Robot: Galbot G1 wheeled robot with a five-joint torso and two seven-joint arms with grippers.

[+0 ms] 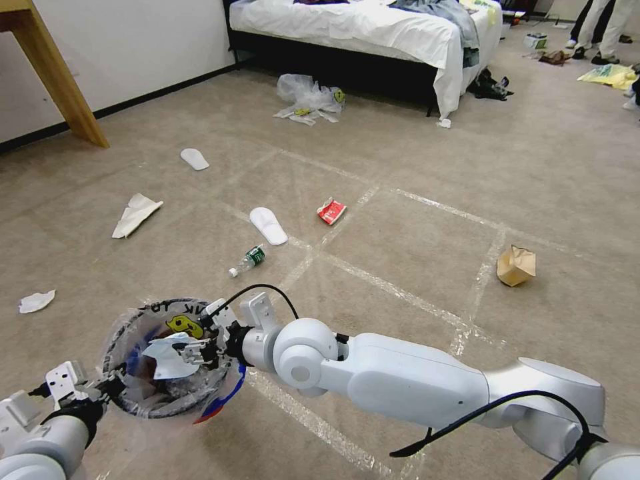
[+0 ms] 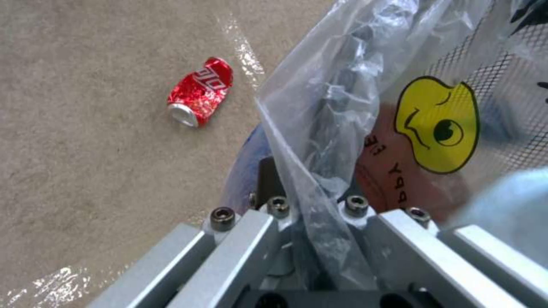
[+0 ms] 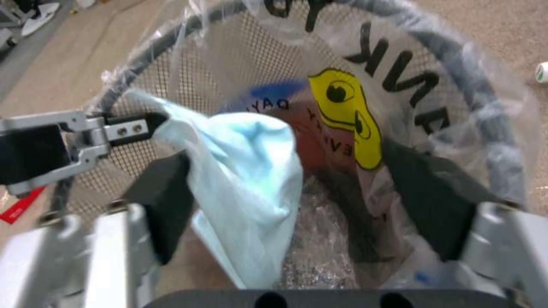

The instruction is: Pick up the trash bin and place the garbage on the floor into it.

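Jaws: left gripper (image 1: 110, 385) clamped on the trash bin (image 1: 143, 407) rim, bin lifted above the floor (image 1: 400, 220); right gripper (image 3: 308, 205) jaws spread wide over the bin mouth, light blue face mask beside one jaw. Crushed can (image 2: 200, 92) on carpet.

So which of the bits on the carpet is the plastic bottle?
Start at the bed and come down the carpet towards the trash bin. Just before the bin, beside a white slipper, lies the small bottle: clear, with a green label and white cap.
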